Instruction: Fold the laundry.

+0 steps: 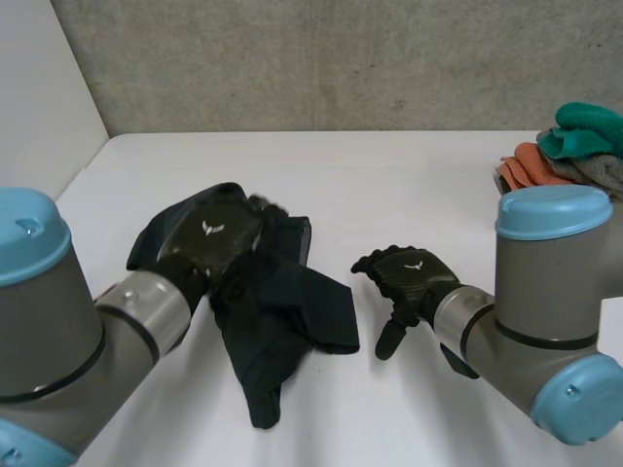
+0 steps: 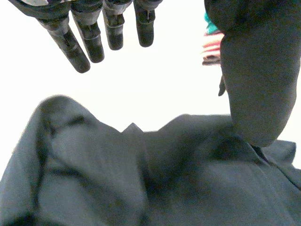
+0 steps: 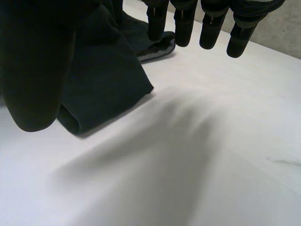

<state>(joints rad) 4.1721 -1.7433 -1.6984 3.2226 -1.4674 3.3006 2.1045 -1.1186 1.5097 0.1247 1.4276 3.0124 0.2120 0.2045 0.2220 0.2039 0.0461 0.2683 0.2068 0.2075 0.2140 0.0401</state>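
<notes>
Left hand [image 1: 216,238]: was spread over the upper part of a dark garment [image 1: 282,311], released, with straight fingers and nothing grasped. In the left wrist view reached with the fingertips [image 2: 81,61] past the far edge of the cloth, above the bare white table [image 1: 389,175]. Could not tell if the palm touched the fabric.

Right hand [image 1: 409,277]: was low over the table, just beside the right edge of the garment. Was also released, with fingers loosely bent in the head view, and held nothing.

Dark garment: lay crumpled on the left-middle part of the table, with one narrow part stretched toward the robot.

Pile of cloths [image 1: 569,156], green, orange and grey: sat at the far right edge of the table, well apart from both hands.
</notes>
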